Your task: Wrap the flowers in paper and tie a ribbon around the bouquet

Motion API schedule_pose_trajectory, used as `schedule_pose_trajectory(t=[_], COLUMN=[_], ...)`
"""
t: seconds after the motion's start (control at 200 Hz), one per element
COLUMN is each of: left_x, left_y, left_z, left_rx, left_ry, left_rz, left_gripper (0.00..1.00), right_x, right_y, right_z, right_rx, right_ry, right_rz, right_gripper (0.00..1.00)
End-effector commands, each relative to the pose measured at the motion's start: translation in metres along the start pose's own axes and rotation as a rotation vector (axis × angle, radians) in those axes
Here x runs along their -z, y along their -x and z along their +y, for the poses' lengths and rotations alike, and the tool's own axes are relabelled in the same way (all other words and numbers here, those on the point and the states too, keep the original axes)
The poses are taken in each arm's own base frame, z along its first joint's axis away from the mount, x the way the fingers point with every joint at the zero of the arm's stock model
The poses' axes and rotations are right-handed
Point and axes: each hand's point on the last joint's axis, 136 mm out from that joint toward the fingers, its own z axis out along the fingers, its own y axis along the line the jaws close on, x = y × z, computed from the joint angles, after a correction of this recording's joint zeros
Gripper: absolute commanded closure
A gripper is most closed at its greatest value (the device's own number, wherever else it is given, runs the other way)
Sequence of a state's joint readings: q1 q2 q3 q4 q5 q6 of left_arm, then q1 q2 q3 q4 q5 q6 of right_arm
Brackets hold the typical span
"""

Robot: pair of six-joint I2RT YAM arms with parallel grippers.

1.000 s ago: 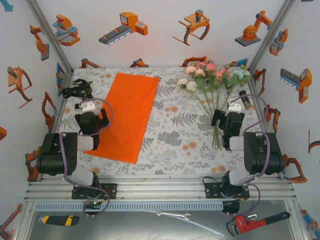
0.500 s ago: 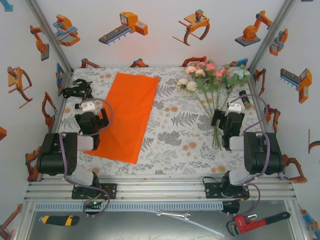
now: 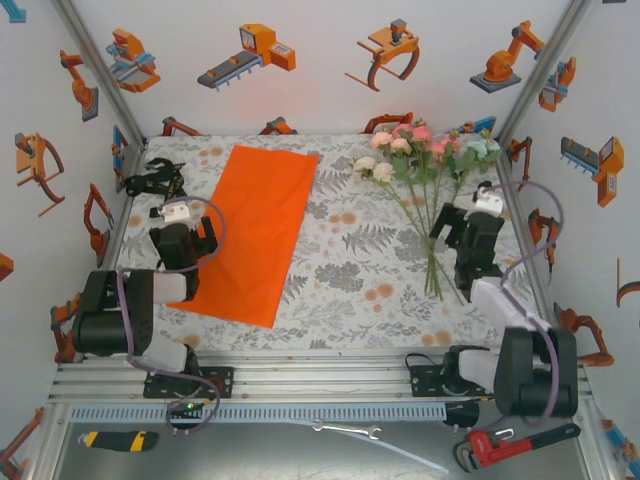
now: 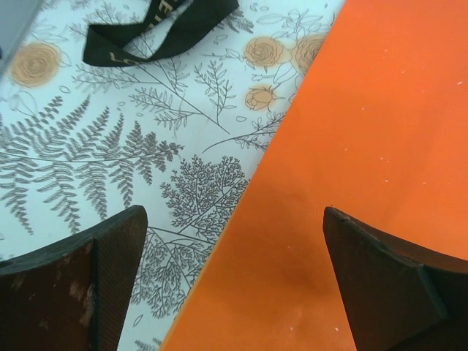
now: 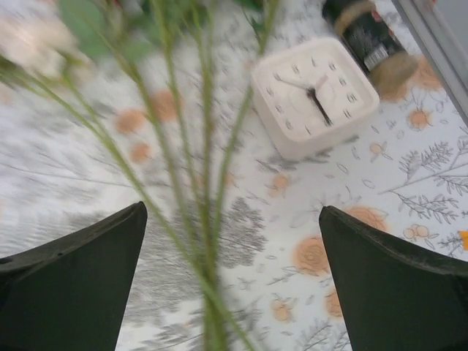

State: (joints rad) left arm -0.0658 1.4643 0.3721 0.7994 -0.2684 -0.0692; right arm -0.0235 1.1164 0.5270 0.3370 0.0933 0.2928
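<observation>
The flowers (image 3: pixel 415 150) lie at the far right of the table, blooms toward the back wall and green stems (image 3: pixel 432 262) running toward me. My right gripper (image 3: pixel 466 228) hovers open just right of the stems. In the right wrist view the blurred stems (image 5: pixel 205 183) pass between the wide-apart jaws of this gripper (image 5: pixel 232 216), untouched. The orange paper (image 3: pixel 255 230) lies flat at centre-left. My left gripper (image 3: pixel 183 232) is open over its left edge, straddling paper (image 4: pixel 380 131) and cloth (image 4: pixel 232 219). The black ribbon (image 3: pixel 150 180) lies bunched at the far left (image 4: pixel 157 29).
A white square clock (image 5: pixel 314 95) and a dark jar (image 5: pixel 365 40) on its side lie right of the stems, near the metal frame. Below the table's front rail lie a red pipe wrench (image 3: pixel 510 443), a spanner (image 3: pixel 345 430) and a utility knife (image 3: pixel 118 438).
My right arm has lifted its gripper nearly straight up, its elbow swinging toward the front. The left arm, paper and ribbon are unchanged.
</observation>
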Motion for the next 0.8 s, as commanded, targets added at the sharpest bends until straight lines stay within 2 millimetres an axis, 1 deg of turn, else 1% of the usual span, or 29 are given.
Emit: schedule_pose_trajectory(t=[0.0,0.045,0.075,0.135,0.145,0.155,0.16,0.215,0.315,0.421,0.461,0.516,0.591,0.656,0.671,0.796], left_x=[0.024,0.035,0.043,0.054,0.056,0.057,0.057,0.062,0.058,0.041,0.032,0.018,-0.002,-0.019,-0.024,-0.054], left_y=[0.042,0.056,0.068,0.086,0.084,0.091,0.088,0.099,0.114,0.12,0.118,0.113,0.099,0.082,0.077,0.052], left_z=[0.007,0.009,0.008,-0.003,-0.005,-0.008,-0.009,-0.024,-0.047,-0.064,-0.068,-0.073,-0.072,-0.071,-0.071,-0.064], left_rx=[0.028,0.093,0.132,0.191,0.19,0.208,0.203,0.223,0.241,0.217,0.192,0.148,0.096,0.068,0.063,-0.017], left_ry=[0.033,0.033,0.017,-0.054,-0.064,-0.083,-0.087,-0.166,-0.269,-0.335,-0.351,-0.375,-0.384,-0.388,-0.384,-0.331], left_rz=[-0.06,-0.041,-0.033,0.002,0.026,0.022,0.044,0.107,0.215,0.326,0.372,0.437,0.557,0.648,0.665,0.731], left_gripper=[0.03,0.03,0.03,0.03,0.03,0.03,0.03,0.03,0.03,0.03,0.03,0.0,0.06,0.1,0.11,0.15], right_x=[0.024,0.031,0.036,0.045,0.046,0.048,0.049,0.054,0.065,0.074,0.076,0.078,0.079,0.078,0.077,0.069], right_y=[-0.016,-0.018,-0.019,-0.024,-0.025,-0.026,-0.028,-0.036,-0.059,-0.086,-0.097,-0.112,-0.136,-0.154,-0.156,-0.182], right_z=[0.039,0.064,0.081,0.114,0.12,0.125,0.129,0.16,0.218,0.269,0.287,0.309,0.336,0.355,0.358,0.386], right_rx=[-0.217,-0.201,-0.17,-0.103,-0.095,-0.09,-0.086,-0.072,-0.061,-0.016,0.011,0.058,0.139,0.186,0.192,0.24], right_ry=[0.129,0.192,0.228,0.284,0.292,0.3,0.306,0.366,0.465,0.5,0.506,0.503,0.509,0.513,0.516,0.543], right_rz=[0.246,0.307,0.337,0.39,0.398,0.403,0.41,0.461,0.535,0.55,0.55,0.561,0.586,0.593,0.588,0.581], right_gripper=[0.12,0.12,0.12,0.11,0.11,0.11,0.11,0.1,0.09,0.08,0.05,0.04,0.01,0.01,0.01,0.01])
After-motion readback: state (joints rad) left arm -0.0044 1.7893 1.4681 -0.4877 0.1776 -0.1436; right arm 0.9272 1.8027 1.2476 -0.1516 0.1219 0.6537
